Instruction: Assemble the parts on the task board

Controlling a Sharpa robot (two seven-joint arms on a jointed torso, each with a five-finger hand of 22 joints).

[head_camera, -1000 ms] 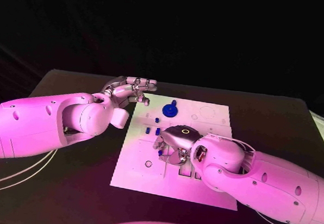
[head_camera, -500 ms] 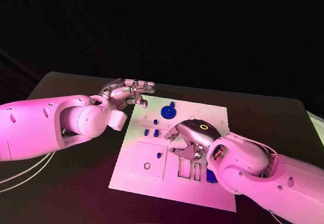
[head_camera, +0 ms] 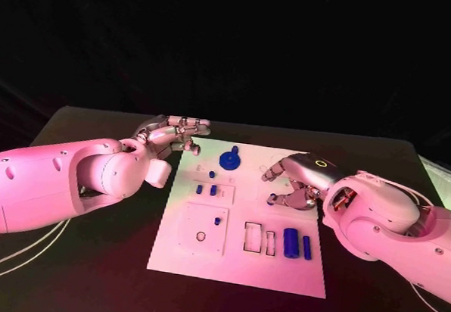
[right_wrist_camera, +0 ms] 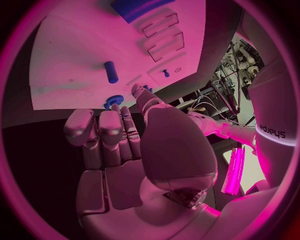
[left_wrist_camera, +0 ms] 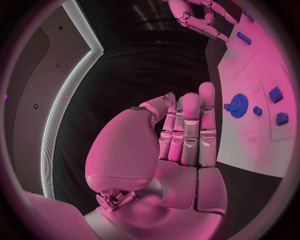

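Note:
The white task board (head_camera: 238, 260) lies in the middle of the black table. A blue gear (head_camera: 231, 157) sits near its far edge, and the same gear (left_wrist_camera: 238, 105) lies beyond my left hand's fingertips in the left wrist view. Two small blue blocks (head_camera: 206, 190) stand left of centre. Two blue cylinders (head_camera: 297, 244) lie near the board's right side beside rectangular slots (head_camera: 259, 237). My left hand (head_camera: 176, 132) hovers at the board's far left corner, fingers straight, holding nothing. My right hand (head_camera: 295, 182) hangs over the board's right part with nothing in it. A short blue peg (head_camera: 273, 202) stands just below its fingertips.
Bare black table (head_camera: 82, 261) surrounds the board on every side. A small blue peg (head_camera: 218, 220) stands on the square plate at the board's near left. The room beyond the table's far edge is dark.
My right hand has lifted off the board's middle and drawn back toward the right and far side, uncovering the slots and the two blue cylinders. My left hand has barely moved.

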